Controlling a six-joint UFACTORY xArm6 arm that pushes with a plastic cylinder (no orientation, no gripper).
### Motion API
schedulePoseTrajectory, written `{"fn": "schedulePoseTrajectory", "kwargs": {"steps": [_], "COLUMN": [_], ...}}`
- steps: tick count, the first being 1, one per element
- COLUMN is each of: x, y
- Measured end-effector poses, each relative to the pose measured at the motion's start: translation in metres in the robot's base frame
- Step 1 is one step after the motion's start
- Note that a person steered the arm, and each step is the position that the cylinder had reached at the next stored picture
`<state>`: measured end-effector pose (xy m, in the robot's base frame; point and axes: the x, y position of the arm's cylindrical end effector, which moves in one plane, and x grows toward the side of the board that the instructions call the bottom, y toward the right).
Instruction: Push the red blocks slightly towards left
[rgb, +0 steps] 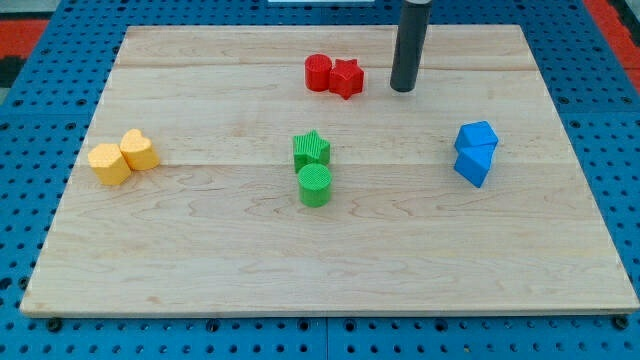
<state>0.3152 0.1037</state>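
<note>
A: Camera view first. What sits around the reds?

B: On the wooden board (200, 260), two yellow blocks (122, 157) touch each other at the view's left. At centre a green star (311, 149) stands just above a green cylinder (314, 185), touching it. At the view's right two blue blocks (475, 152) are stacked close, one above the other in the view. All three pairs lie well apart from the reds.

A: And the reds themselves?

B: Near the view's top, centre. A red cylinder (318, 73) on the left touches a red star (347, 78) on the right. As a pair, their long axis runs left to right across the view.

A: Anything in the way?

B: To their left the board shows only bare wood up to its edge. My tip (402, 89) is just right of the star, apart from it, nothing between.

A: Gripper state?

B: There is none, only the rod, so nothing is clasped or released.
</note>
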Motion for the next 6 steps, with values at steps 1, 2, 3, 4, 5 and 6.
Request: {"fn": "schedulePoseTrajectory", "kwargs": {"steps": [1, 2, 3, 4, 5, 6], "x": [-0.001, -0.005, -0.005, -0.010, -0.016, -0.025], "y": [-0.005, -0.012, -0.012, -0.017, -0.021, -0.024]}}
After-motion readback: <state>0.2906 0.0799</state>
